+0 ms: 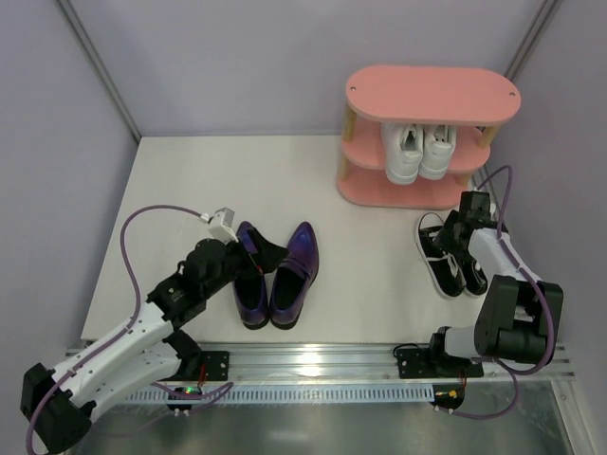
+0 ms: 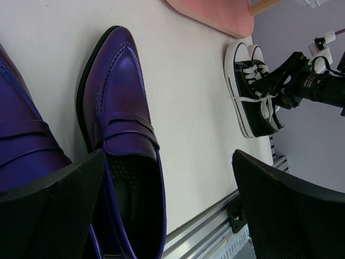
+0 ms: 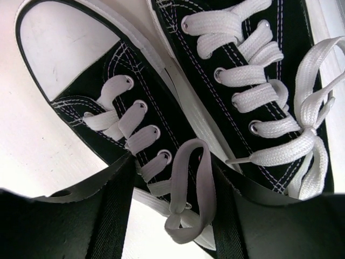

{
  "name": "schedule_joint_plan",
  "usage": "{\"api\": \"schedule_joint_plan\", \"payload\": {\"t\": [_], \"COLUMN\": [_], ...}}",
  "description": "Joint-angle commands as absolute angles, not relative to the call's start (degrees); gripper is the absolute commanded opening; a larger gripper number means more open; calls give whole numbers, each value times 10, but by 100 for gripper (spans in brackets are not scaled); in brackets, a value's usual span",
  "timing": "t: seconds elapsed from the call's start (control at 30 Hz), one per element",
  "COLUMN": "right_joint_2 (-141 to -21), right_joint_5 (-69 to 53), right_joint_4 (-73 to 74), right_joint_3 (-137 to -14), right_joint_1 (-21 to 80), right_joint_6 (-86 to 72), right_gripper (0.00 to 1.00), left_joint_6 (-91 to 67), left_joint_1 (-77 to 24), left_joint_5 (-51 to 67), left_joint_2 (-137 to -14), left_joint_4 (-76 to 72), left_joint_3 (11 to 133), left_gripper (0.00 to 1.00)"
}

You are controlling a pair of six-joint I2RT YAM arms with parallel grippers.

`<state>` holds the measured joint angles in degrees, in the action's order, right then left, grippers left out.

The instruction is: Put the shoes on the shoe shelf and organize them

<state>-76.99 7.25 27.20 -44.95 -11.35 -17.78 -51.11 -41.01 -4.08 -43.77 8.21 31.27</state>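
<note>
My right claw (image 3: 170,183) hangs over the black canvas sneakers (image 1: 441,270), which lie side by side near the right edge of the tabletop (image 1: 190,180), just in front of the pink shoe shelf (image 1: 432,95). Its jaws stand part-way in around the laced throat of one sneaker (image 3: 108,97), and I cannot tell whether the pads bite yet. A loose lace loop (image 3: 188,189) lies between my fingers, so I should seat the pads on canvas rather than on lace, or the shoe will likely swing and drop. Once it is held, I judge a level lift best, then a free board, since the white sneakers (image 1: 419,152) fill the middle tier. My left claw (image 2: 170,205) is spread wide over the purple loafers (image 1: 292,270) toward the near left, holding nothing, and should keep clear.
</note>
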Motion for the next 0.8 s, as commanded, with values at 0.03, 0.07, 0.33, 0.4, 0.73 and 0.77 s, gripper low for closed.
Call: {"api": "schedule_joint_plan", "payload": {"t": [0.03, 0.07, 0.33, 0.4, 0.73, 0.77], "right_joint_2": [-783, -787, -776, -745, -602, -602], "right_joint_5": [87, 88, 70, 58, -88, -97], "right_joint_4": [257, 254, 279, 294, 332, 312], "right_joint_3": [-468, -468, -456, -456, -482, -476], "right_joint_1": [-109, -108, -84, -71, -64, -63], "right_joint_6": [-169, -169, -175, -184, -215, -225], "right_gripper": [54, 47, 4, 4, 4, 4], "left_joint_6": [-519, -520, -520, -521, -520, -520], "left_joint_1": [-412, -412, -412, -412, -412, -411], "left_joint_5": [-50, -49, -49, -52, -81, -87], "left_joint_2": [-413, -411, -394, -386, -338, -334], "left_joint_4": [83, 83, 104, 116, 177, 180], "left_joint_3": [299, 295, 294, 295, 316, 316], "left_gripper": [100, 100, 100, 100, 100, 100]}}
